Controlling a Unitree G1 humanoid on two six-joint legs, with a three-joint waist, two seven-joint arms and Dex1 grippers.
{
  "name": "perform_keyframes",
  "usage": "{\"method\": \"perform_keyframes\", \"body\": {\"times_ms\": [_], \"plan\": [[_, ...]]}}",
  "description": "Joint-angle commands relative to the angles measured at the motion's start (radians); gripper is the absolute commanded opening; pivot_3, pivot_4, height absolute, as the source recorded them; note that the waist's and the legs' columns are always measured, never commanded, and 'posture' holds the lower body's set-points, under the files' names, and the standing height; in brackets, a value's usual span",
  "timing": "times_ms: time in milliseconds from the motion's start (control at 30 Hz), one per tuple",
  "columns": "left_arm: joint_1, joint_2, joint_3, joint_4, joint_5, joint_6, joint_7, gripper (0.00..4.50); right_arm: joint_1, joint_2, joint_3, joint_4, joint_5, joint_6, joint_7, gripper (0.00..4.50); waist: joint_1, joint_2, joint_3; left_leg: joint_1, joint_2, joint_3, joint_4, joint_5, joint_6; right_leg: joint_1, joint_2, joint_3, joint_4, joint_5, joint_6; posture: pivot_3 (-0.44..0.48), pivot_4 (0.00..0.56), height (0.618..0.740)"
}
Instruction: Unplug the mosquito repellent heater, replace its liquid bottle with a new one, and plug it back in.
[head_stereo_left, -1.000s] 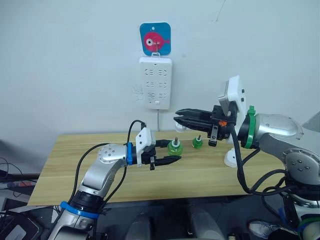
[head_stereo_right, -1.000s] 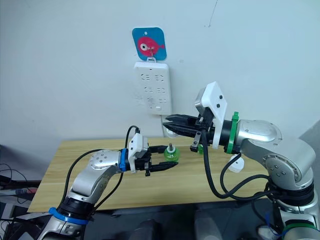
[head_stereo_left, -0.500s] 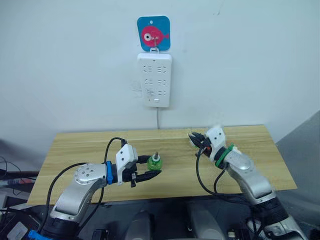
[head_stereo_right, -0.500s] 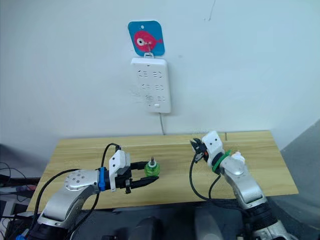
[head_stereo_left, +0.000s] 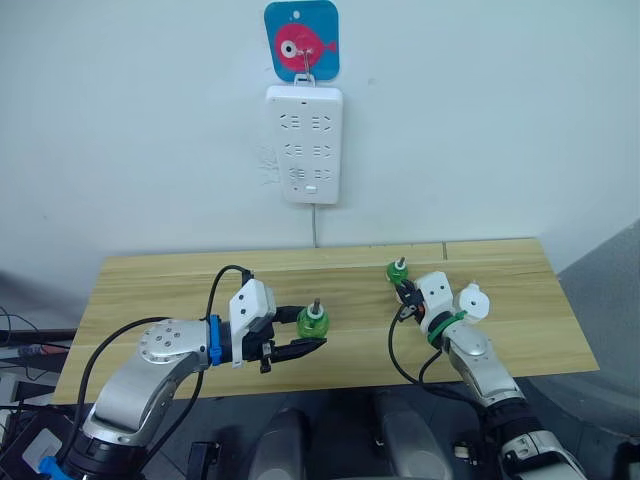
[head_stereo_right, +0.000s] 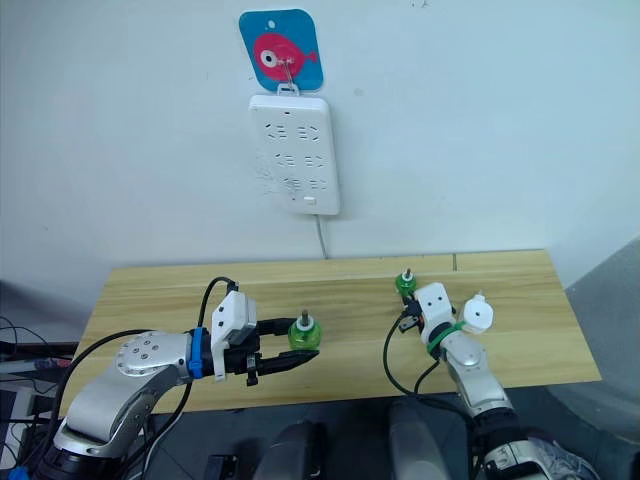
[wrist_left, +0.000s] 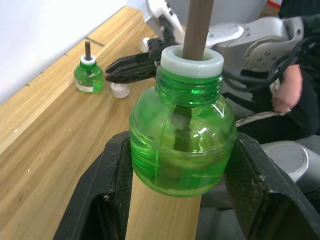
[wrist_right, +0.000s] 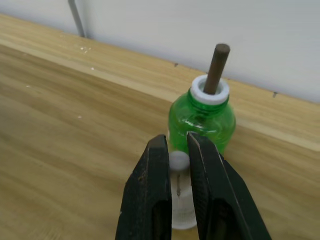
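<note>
Above the wooden table (head_stereo_left: 150, 275), the left gripper (head_stereo_left: 295, 334) holds a green bottle (head_stereo_left: 311, 321) upright between its two fingers (wrist_left: 107, 200), jaws closed on the bottle's belly; its dark wick sticks up and it has no cap. Well apart, toward the table's right half, a second green bottle (head_stereo_left: 397, 270) stands near the back edge, wick also bare. Just in front of it the right gripper (wrist_right: 176, 165) has its jaws nearly shut around a small white cap (wrist_right: 181, 212) that rests on the wood, almost touching that bottle. The white heater (head_stereo_left: 471, 301) lies just beside the right arm, on the table. Above, on the wall, a white power strip (head_stereo_left: 305, 144) hangs from a blue fish hook (head_stereo_left: 302, 41), its cord dropping behind the table.
</note>
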Motion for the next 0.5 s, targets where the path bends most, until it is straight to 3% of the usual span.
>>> {"method": "perform_keyframes", "body": {"times_ms": [33, 133, 233, 400, 500], "plan": [[-0.01, 0.009, 0.012, -0.032, -0.015, -0.003, -0.004, 2.21, 0.008, 0.008, -0.041, -0.008, 0.007, -0.02, -0.007, 1.45, 0.0, 0.0, 0.001, 0.0, 0.0, 0.0, 0.0, 0.0, 0.0, 0.0, 0.0, 0.0, 0.0, 0.0, 0.0, -0.047, 0.29, 0.733], [-0.01, 0.006, 0.007, -0.032, -0.014, -0.004, 0.0, 2.21, 0.049, 0.007, -0.072, -0.13, 0.042, 0.018, 0.006, 2.57, -0.001, 0.0, 0.007, -0.001, 0.0, 0.0, 0.0, 0.0, 0.0, -0.001, 0.0, 0.0, 0.0, 0.0, 0.0, -0.073, 0.303, 0.733], [-0.011, 0.003, 0.003, -0.017, -0.012, -0.014, -0.006, 2.21, 0.142, -0.025, -0.094, -0.404, 0.105, 0.132, 0.042, 3.68, -0.001, 0.002, 0.012, -0.002, 0.0, -0.001, -0.001, 0.0, 0.0, -0.002, -0.001, 0.0, 0.0, 0.0, 0.0, -0.085, 0.303, 0.733], [-0.057, -0.025, -0.019, 0.019, -0.014, -0.029, -0.016, 2.21, 0.265, -0.213, -0.091, -0.917, 0.278, 0.47, 0.173, 3.73, -0.001, 0.004, 0.02, -0.003, -0.001, -0.002, -0.001, 0.0, 0.0, -0.002, -0.002, 0.0, -0.002, -0.003, 0.005, -0.114, 0.295, 0.733], [-0.097, -0.047, -0.034, 0.044, -0.018, -0.032, -0.028, 2.21, 0.252, -0.346, -0.096, -1.107, 0.426, 0.676, 0.241, 3.73, -0.003, 0.003, 0.021, -0.003, -0.001, -0.003, -0.001, 0.0, 0.0, -0.001, -0.002, -0.001, -0.004, -0.004, 0.007, -0.139, 0.286, 0.733]]}}
